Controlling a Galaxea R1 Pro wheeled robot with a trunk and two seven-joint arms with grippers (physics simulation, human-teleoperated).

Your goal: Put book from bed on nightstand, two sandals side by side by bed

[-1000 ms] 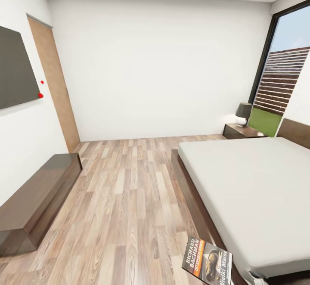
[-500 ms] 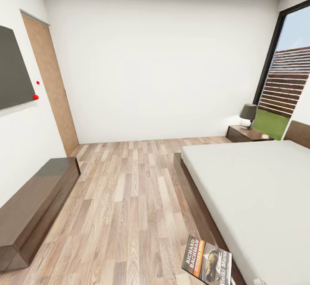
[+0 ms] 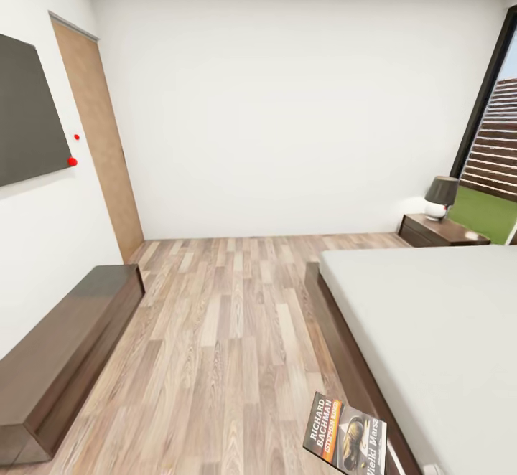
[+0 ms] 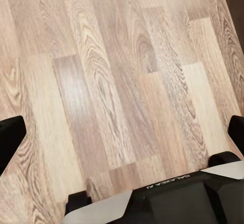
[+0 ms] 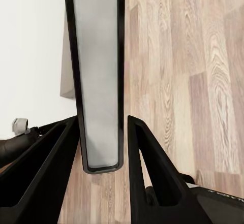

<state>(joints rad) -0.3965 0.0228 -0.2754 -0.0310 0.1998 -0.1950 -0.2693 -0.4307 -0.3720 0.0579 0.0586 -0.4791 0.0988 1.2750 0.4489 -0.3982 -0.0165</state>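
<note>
The book, its dark cover crossed by an orange band and the words "Richard Bachman", hangs low in the head view, above the floor beside the bed's dark frame. In the right wrist view my right gripper is shut on the book, whose thin edge stands between the two black fingers. Over bare floor planks, my left gripper is open and holds nothing. The bed with its pale mattress lies to the right. A nightstand stands at its far corner. The sandals are out of view.
A dark-shaded lamp sits on the nightstand. A long low dark wooden bench runs along the left wall under a wall screen, with a wooden door beyond it. A tall window is at far right. A broad stretch of plank floor lies between bench and bed.
The whole head view has shifted, so the bed, nightstand and window now sit further right in the picture. The book keeps its place low in the view.
</note>
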